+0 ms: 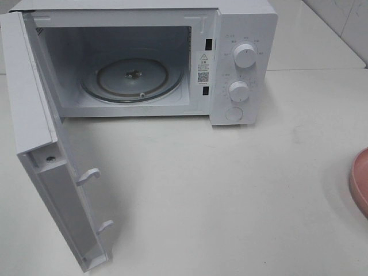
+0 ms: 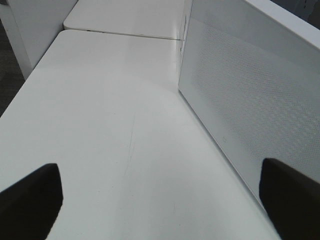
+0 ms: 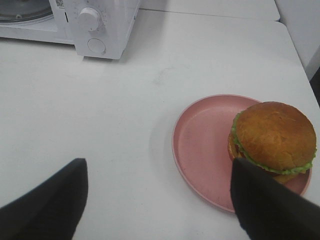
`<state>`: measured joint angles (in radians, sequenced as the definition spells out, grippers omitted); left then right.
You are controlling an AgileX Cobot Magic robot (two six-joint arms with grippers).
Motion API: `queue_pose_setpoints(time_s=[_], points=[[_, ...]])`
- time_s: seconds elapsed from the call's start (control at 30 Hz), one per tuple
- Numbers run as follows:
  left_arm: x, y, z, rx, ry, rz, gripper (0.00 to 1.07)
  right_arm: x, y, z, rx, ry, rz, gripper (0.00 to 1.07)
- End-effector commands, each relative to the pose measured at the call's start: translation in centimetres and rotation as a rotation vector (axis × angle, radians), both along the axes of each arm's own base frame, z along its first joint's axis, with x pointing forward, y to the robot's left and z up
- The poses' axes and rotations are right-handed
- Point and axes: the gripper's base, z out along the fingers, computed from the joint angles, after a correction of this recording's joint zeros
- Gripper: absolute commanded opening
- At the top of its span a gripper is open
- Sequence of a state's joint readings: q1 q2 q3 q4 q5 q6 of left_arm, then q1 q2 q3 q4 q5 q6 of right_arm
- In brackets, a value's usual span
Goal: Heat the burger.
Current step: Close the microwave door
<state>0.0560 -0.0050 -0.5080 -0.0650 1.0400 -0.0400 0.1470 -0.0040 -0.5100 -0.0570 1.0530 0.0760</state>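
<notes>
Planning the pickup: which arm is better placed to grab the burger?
Right. Its open tool hangs by the burger on the pink plate. The left tool faces only the microwave door and bare table.

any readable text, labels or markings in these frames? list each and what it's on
No text can be read in any view.
Microwave door-frame sticker: warning triangle sign, wording too small.
Sticker below it: QR-style code, print blurred.
Upper knob and lower knob: dial markings around them, too small.
Pink plate, burger: no text.
</notes>
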Motion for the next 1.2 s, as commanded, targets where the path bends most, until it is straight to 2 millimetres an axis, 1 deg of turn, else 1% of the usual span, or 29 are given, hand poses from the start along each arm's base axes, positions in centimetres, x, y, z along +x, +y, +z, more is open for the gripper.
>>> queue_pose_setpoints(time_s=[0.03, 1.13, 1.2], points=[[-0.22, -0.04, -0.11, -0.003, -0.019, 0.003, 1.0, -0.34, -0.04, 0.05, 0.006, -0.037, -0.006, 0.75], [-0.14, -0.15, -0.08, -0.025, -0.018, -0.001, 1.0, -0.34, -0.04, 0.05, 0.006, -0.037, -0.006, 0.75], [0.2, -0.27, 0.34, -0.042, -0.016, -0.01, 0.99, -0.34, -0.04, 0.05, 0.006, -0.037, -0.006, 0.75]])
